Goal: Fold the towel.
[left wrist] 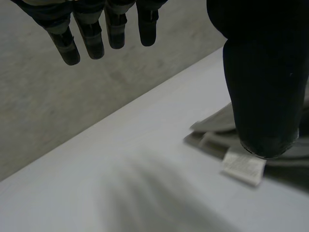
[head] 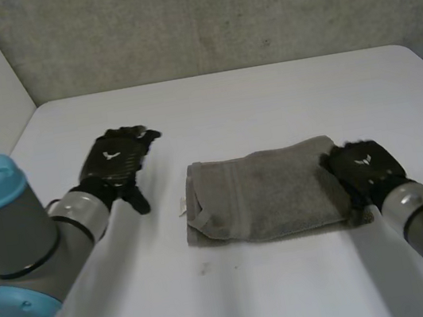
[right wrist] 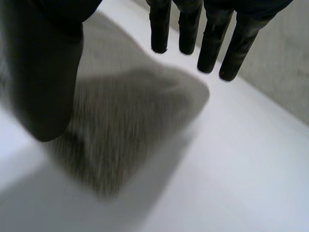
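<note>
the grey towel (head: 269,193) lies folded into a rectangle on the white table (head: 267,101), a little right of its middle, with a small white label (head: 180,205) at its left edge. the left hand (head: 115,161) is apart from the towel, to its left, fingers (left wrist: 91,34) straight and spread from the thumb, holding nothing. the right hand (head: 364,168) is over the towel's right edge, its fingers (right wrist: 212,43) straight and wide of the thumb above a corner, gripping nothing.

A bare lab-like test space: a plain white table (head: 268,109) against a rough grey concrete wall (head: 213,13).
</note>
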You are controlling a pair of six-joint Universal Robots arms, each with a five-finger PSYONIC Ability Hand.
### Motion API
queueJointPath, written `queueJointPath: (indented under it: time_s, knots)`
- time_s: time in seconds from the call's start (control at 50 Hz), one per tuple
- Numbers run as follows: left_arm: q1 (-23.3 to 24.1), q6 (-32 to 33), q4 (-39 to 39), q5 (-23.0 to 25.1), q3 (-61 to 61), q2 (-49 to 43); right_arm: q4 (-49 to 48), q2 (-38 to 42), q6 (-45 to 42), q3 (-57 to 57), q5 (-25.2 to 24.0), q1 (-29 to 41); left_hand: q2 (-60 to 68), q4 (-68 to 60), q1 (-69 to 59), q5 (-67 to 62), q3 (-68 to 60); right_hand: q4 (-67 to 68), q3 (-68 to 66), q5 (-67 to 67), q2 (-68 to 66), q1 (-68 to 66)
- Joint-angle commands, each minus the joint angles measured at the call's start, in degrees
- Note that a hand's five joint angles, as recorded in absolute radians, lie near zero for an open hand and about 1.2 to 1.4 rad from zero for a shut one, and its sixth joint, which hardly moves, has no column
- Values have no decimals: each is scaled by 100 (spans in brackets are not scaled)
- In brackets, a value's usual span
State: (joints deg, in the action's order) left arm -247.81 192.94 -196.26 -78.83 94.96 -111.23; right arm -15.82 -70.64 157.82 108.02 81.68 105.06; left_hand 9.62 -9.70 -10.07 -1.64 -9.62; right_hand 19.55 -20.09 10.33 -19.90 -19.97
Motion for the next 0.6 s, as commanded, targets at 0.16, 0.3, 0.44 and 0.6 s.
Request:
queueJointPath:
  time_s: [0.16,0.3,0.44,0.6]
  knots:
    - [462,-335,61,-343,-153,-4,-781,-80,-928,-52,-2,-268,160,-152,-116,42,-160,6045,-5991,5967,-6010,-6003]
    - [322,-608,70,-519,5,163,-800,92,-840,-1237,-204,1250,143,-136,-99,58,-143,6045,-5991,5967,-6010,-6003]
    - [-65,-678,70,-730,172,480,23,1419,-1270,-2451,-494,2702,93,-85,-49,108,-93,6045,-5991,5967,-6010,-6003]
    - [-109,-1046,79,-739,14,489,511,1178,-949,-2638,-460,2792,110,-102,-65,92,-110,-955,1009,-1033,990,997]
